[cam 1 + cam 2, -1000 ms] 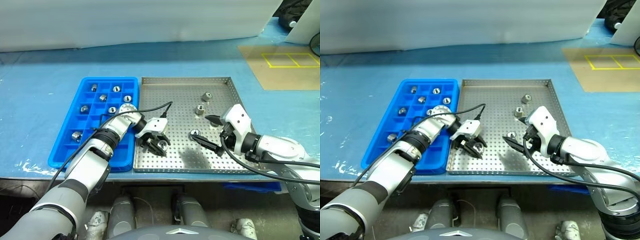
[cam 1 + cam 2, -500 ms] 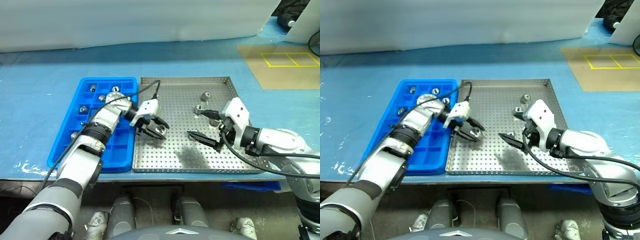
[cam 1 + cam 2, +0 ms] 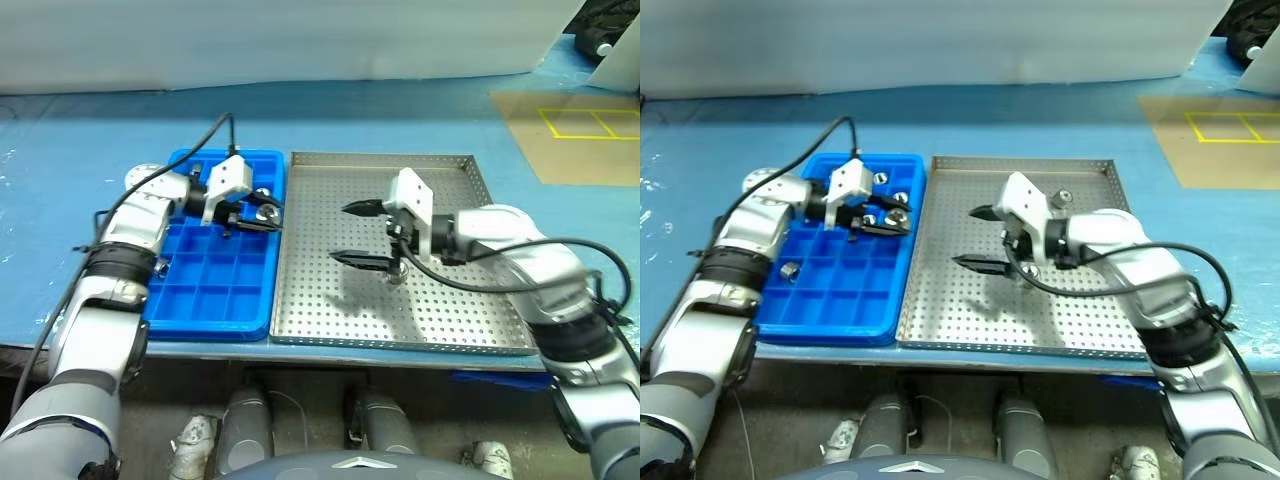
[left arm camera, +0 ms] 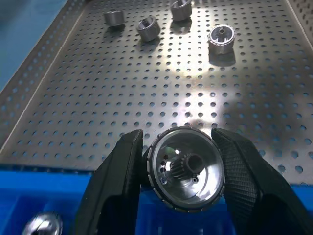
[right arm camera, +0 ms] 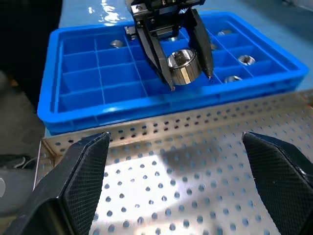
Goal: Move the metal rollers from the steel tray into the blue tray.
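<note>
Clamping metal roller (image 4: 187,169), left pincer (image 3: 252,213) is hovering over blue tray (image 3: 200,300), near rim beside steel tray (image 3: 400,320). Right pincer (image 3: 362,235) is spreading wide over steel tray. Risk: roller bouncing off divider, or landing in occupied compartment.
</note>
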Available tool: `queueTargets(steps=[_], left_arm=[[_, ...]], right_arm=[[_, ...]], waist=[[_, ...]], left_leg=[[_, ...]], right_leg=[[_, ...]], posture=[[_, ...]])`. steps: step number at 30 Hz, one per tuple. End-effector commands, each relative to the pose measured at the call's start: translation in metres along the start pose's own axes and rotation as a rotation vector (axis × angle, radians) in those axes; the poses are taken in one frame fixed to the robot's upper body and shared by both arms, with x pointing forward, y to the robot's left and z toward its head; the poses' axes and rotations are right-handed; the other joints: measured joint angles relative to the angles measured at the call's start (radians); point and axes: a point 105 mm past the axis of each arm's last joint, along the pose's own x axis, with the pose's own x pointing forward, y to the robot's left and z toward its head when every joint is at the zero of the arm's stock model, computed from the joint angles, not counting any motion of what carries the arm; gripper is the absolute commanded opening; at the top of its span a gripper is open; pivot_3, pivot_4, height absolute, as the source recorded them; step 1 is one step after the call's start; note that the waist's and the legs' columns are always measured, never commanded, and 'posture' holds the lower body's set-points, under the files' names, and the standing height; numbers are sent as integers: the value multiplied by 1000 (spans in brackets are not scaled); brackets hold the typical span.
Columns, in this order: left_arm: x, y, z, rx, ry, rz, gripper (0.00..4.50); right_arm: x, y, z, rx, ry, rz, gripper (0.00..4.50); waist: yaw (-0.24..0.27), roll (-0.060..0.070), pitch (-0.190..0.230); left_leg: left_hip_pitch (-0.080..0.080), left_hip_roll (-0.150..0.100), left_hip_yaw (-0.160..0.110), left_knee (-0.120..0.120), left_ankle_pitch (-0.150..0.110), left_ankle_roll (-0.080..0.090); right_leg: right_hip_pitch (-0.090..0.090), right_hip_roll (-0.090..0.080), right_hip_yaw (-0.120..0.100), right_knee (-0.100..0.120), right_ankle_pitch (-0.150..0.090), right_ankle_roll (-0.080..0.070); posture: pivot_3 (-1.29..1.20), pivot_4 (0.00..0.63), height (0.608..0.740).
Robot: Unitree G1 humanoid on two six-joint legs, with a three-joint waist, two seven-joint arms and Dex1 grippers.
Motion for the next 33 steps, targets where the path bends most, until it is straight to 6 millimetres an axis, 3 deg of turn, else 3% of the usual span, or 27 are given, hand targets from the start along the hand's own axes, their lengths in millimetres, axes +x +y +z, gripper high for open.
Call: queueTargets(steps=[1, 4, 12, 20, 28, 32, 33], left_arm=[[-27, 7, 5, -5, -10, 143, 2094], [-42, 1, -8, -46, 19, 225, 2094], [-70, -3, -47, -183, 53, 488, 2094], [-47, 1, -56, -231, 20, 524, 2094], [-42, 4, -85, -255, 100, 535, 2094], [-35, 4, -80, -234, 55, 524, 2094], [-33, 5, -79, -242, 44, 520, 2349]], right_arm=[[14, -5, 12, -81, -36, 62, 4500], [23, -15, 19, -99, -64, 65, 4500], [34, -16, 17, -111, -87, 97, 4500], [30, -14, 12, -102, -71, 80, 4500], [22, -12, 4, -80, -54, 35, 4500], [20, -11, 1, -73, -49, 15, 4500], [19, -11, 1, -72, -49, 12, 4500]], waist=[[18, 0, 0], [41, 0, 0], [96, 0, 0], [106, -1, 0], [96, -1, 0], [89, -1, 0], [88, -1, 0]], left_leg=[[-1, 0, 0, 0, 0, 0], [-2, 1, 0, 0, 0, 0], [-5, 1, 0, 1, 0, -1], [-3, 1, -1, 2, 3, -6], [-3, 0, -1, 1, 4, -7], [-2, 0, -2, 1, 4, -7], [-2, 0, -1, 1, 4, -7]], right_leg=[[-1, 0, -1, 0, 0, 0], [-1, -1, -2, 0, 0, -1], [-1, -3, -4, 0, 0, 0], [0, -2, -3, 2, 0, 0], [-1, 0, -3, 1, 0, 0], [0, -1, -2, 2, 0, 0], [0, -1, -2, 2, 0, 0]], posture=[[62, 150, 740], [97, 150, 740], [143, 150, 740], [110, 150, 740], [64, 150, 740], [47, 150, 740], [45, 150, 740]])
